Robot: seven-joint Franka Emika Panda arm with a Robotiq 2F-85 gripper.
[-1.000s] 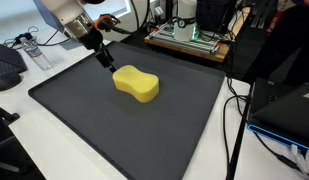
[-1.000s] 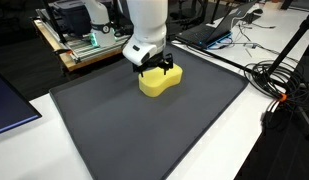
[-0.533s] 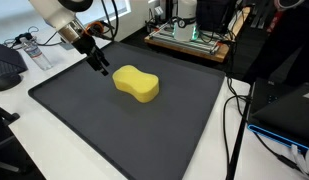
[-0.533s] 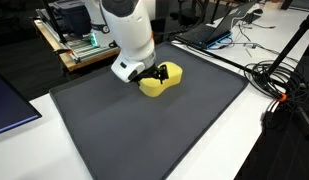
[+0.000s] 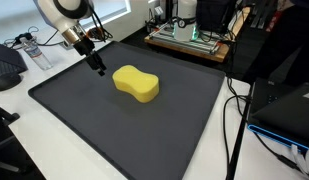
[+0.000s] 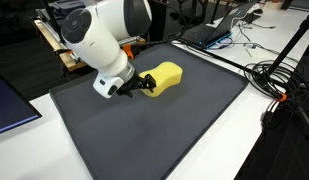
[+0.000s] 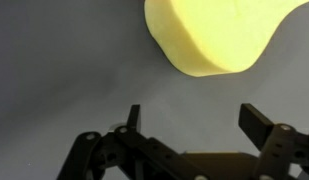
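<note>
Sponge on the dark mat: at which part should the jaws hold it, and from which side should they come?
Probably at the narrow waist of the sponge, coming from above. It lies flat on the mat, peanut-shaped, so the open jaws should span its waist.

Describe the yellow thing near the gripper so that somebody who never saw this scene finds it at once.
Look at the large dark grey mat on the white table. On it lies one yellow sponge, beside the open gripper but not touching it. It is the only thing lying on the mat, pinched at the middle like a peanut.
</note>
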